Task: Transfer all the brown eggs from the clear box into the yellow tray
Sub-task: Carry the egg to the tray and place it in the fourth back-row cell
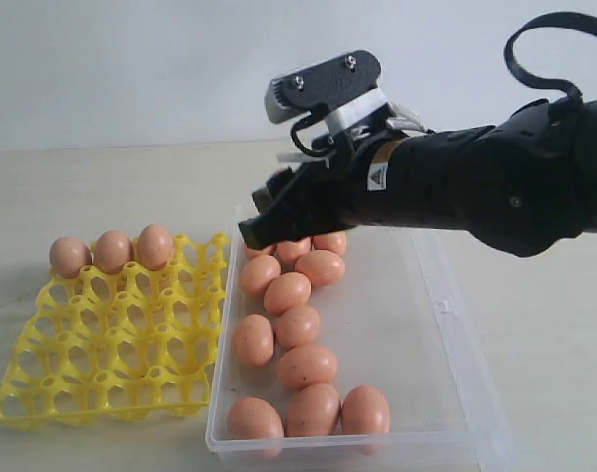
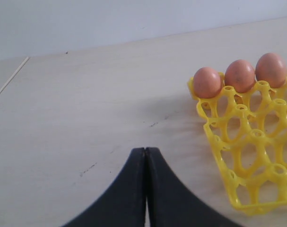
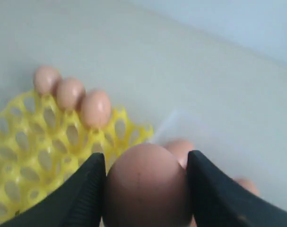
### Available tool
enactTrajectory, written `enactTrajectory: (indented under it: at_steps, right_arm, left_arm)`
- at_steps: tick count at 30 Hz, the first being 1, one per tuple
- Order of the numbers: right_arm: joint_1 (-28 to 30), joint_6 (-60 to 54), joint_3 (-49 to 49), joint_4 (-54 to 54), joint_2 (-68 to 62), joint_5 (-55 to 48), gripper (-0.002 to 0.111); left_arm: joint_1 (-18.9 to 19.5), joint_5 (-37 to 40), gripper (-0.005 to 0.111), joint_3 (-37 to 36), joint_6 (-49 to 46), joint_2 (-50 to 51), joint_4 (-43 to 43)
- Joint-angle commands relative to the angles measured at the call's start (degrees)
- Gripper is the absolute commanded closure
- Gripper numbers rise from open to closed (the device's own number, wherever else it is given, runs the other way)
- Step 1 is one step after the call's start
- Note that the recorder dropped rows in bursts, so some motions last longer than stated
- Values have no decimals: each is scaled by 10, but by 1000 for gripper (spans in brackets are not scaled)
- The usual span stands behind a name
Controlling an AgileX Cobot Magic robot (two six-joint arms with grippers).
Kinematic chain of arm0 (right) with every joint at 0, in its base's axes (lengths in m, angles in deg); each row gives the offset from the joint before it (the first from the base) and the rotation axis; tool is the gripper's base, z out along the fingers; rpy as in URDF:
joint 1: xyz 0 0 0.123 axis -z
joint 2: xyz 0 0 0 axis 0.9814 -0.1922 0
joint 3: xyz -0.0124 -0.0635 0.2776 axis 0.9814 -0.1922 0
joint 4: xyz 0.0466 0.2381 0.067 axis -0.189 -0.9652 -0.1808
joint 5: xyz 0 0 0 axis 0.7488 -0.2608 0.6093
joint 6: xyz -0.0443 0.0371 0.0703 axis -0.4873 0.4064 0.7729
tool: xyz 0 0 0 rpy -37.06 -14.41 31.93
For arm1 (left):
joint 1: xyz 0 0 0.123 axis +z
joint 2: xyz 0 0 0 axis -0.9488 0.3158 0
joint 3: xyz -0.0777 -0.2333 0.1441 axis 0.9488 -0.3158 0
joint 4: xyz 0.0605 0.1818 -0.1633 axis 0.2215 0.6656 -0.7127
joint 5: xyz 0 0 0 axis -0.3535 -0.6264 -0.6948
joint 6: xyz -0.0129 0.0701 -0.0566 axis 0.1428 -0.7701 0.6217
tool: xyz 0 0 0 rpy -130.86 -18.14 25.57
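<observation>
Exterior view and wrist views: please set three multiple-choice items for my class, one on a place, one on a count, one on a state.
1. Where in the yellow tray do its brown eggs sit?
A. the row farthest from the exterior camera
B. the nearest row
C. the centre cups
2. How many eggs does the tray hold?
A. two
B. three
C. six
3. What is the right gripper doing?
A. standing open, empty
B. gripping a brown egg
C. gripping the tray

Answers:
1 A, the eggs line the tray's far edge.
2 B, three show in every view.
3 B, the right wrist view shows an egg touching both fingers.
</observation>
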Motion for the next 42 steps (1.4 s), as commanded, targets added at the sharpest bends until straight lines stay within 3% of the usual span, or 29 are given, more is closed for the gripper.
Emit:
enactTrajectory:
  at_steps: [1, 14, 26, 30, 32, 34, 36, 40, 42]
  right_arm:
    - [-6, -6, 20, 41, -50, 135, 108]
    - [-10, 37, 220, 67, -288, 114, 108]
    - [-20, 82, 302, 76, -367, 79, 106]
    - [-20, 92, 302, 76, -368, 58, 97]
    - [-20, 92, 302, 76, -368, 58, 86]
    - [-20, 92, 302, 76, -374, 61, 62]
    - [-20, 98, 302, 76, -378, 53, 50]
    - [-20, 103, 302, 85, -349, 26, 46]
    - [-20, 93, 302, 99, -299, -39, 46]
  left_arm:
    - [-4, -5, 107, 2, 3, -3, -1]
    - [-4, -5, 107, 2, 3, -3, -1]
    - [-4, -5, 107, 2, 2, -3, -1]
    - [-4, -5, 107, 2, 3, -3, -1]
    - [-4, -5, 107, 2, 2, -3, -1]
    - [-4, -5, 107, 2, 2, -3, -1]
    - [-4, -5, 107, 2, 3, -3, -1]
    - [-4, -5, 107, 2, 3, -3, -1]
    - [-4, -5, 107, 2, 2, -3, -1]
